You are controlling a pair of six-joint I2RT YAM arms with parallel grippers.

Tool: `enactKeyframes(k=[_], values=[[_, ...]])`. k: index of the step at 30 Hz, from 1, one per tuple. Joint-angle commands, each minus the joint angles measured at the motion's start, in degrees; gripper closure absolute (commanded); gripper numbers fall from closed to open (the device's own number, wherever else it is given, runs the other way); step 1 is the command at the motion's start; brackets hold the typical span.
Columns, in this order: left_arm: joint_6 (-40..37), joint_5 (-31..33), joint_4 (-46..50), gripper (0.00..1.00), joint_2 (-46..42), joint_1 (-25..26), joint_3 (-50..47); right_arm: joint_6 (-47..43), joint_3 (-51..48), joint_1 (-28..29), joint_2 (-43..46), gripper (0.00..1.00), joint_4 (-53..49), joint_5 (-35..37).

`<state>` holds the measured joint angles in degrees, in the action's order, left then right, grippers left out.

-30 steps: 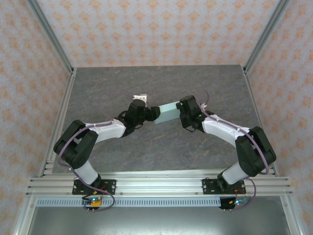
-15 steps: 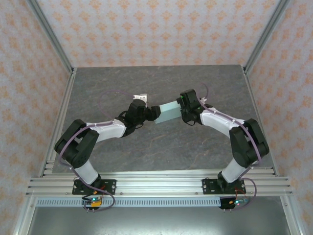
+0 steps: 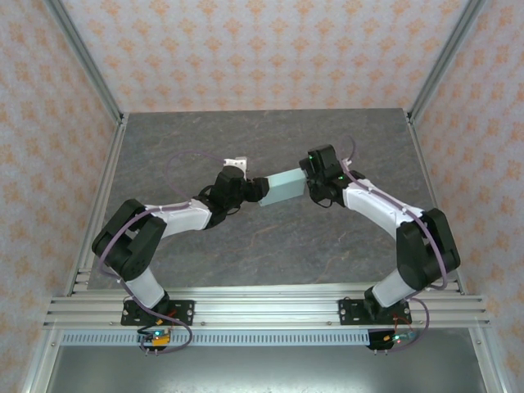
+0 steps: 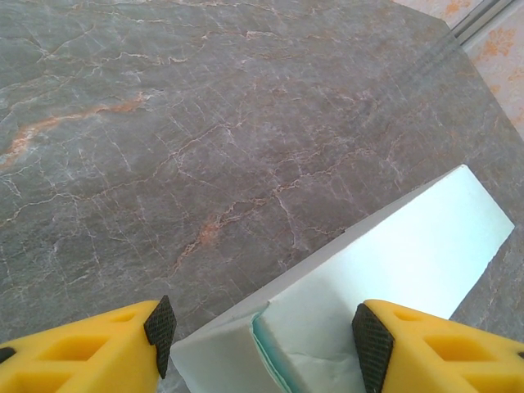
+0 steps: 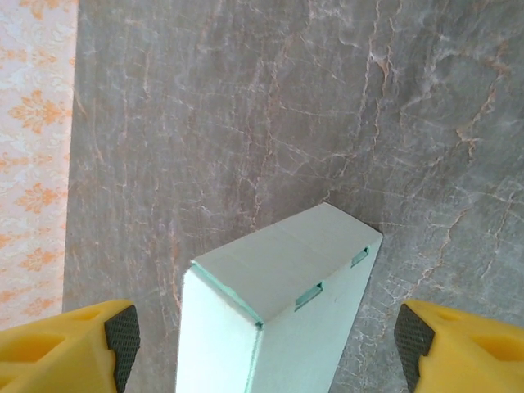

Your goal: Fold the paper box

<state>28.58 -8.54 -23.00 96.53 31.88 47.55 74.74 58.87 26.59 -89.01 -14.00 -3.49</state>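
The paper box (image 3: 282, 187) is a closed pale mint-green block in the middle of the table, lying between the two arms. My left gripper (image 3: 255, 190) is shut on its left end. In the left wrist view both black pads (image 4: 372, 344) press the box (image 4: 393, 262) from either side, beside a folded seam. My right gripper (image 3: 311, 178) stands open at the box's right end. In the right wrist view that end (image 5: 278, 270) shows a closed flap with two tab slots. It sits between the yellow fingers (image 5: 454, 344) with a gap on each side.
The grey marble table (image 3: 270, 246) is walled by patterned panels with aluminium posts at the back corners. An aluminium rail (image 3: 262, 307) carries both arm bases at the near edge. Open tabletop lies in front of and behind the box.
My right gripper has drawn slightly back and away from the box's right end, and its wrist has turned. The left gripper and the box have stayed in place.
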Motion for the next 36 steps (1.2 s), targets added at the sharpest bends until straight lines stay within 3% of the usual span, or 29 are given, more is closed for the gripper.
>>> enactKeyframes(k=[1,10,15,22,36], values=[[-2.73,1.52,9.44,0.37,4.27,-0.31,-1.16,3.69,-5.32,0.29,-3.10,0.18,1.17,-1.13],[-4.49,-1.18,9.31,0.37,1.76,-0.89,1.73,4.26,-8.42,0.04,-3.00,0.17,0.52,0.65],[-3.43,-6.44,9.30,0.36,-4.56,-2.43,3.31,4.37,-8.25,0.04,-3.48,0.18,0.48,0.40],[-3.88,-6.39,11.97,0.35,-10.30,-2.50,3.94,5.06,-8.60,0.09,-4.11,0.18,1.99,-1.47],[-1.26,-2.50,2.98,0.37,0.08,-2.12,-4.53,7.20,-6.87,0.04,-4.89,0.18,3.45,-5.68]])
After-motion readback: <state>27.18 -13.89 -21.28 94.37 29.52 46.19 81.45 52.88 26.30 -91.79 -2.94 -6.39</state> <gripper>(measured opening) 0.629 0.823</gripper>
